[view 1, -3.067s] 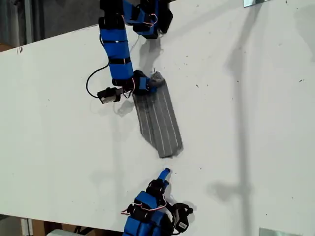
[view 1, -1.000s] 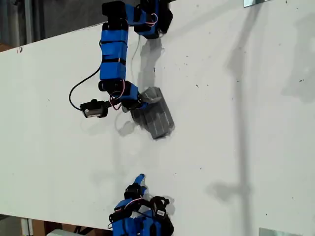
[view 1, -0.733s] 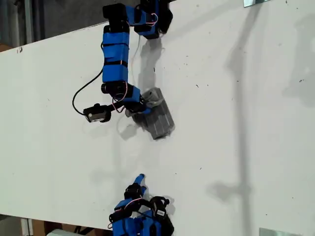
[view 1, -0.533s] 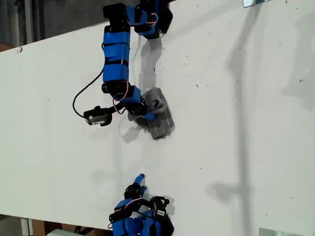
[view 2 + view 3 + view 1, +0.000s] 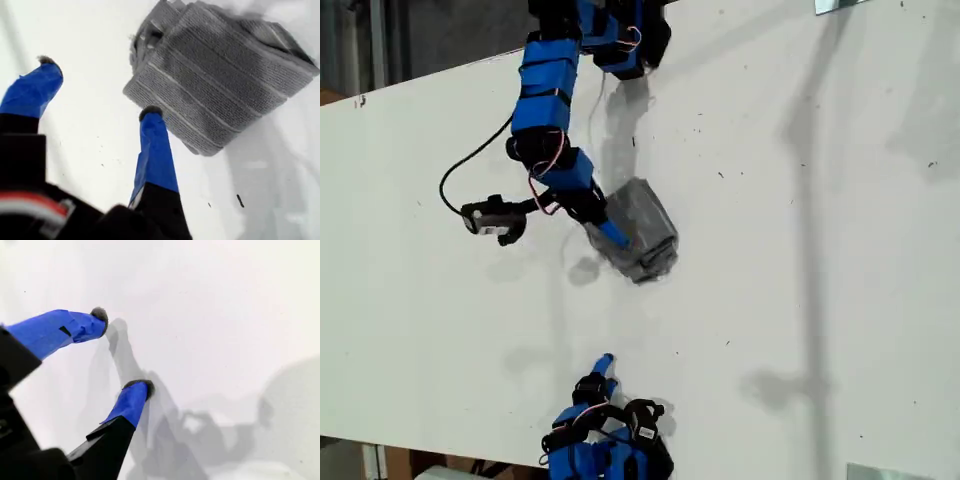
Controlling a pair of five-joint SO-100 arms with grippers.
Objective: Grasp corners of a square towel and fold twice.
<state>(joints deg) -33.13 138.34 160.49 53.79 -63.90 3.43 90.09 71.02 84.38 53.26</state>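
The towel (image 5: 642, 238) lies folded into a small thick grey striped packet (image 5: 225, 85) on the white table (image 5: 800, 250), in the middle of the exterior view. My first gripper (image 5: 608, 230) is open at the packet's edge, on the exterior view's left side of it. One blue fingertip (image 5: 150, 114) sits at the towel's edge and the other (image 5: 47, 64) is over bare table. Nothing is held in its jaws (image 5: 99, 88). My second gripper (image 5: 603, 362) is open (image 5: 121, 350) over bare table near the exterior view's bottom edge, well apart from the towel. The towel's corners are exposed.
The first arm's blue links (image 5: 548, 90) reach down from the exterior view's top, with a black cable (image 5: 470, 165) looping beside them. The table's edge (image 5: 420, 80) runs along the exterior view's upper left. Shadows fall across the white surface.
The long towel strip has been folded over into a short packet. Since then the first gripper has let go, opened and drawn back toward the exterior view's left. The second arm shifted left earlier, then stayed still.
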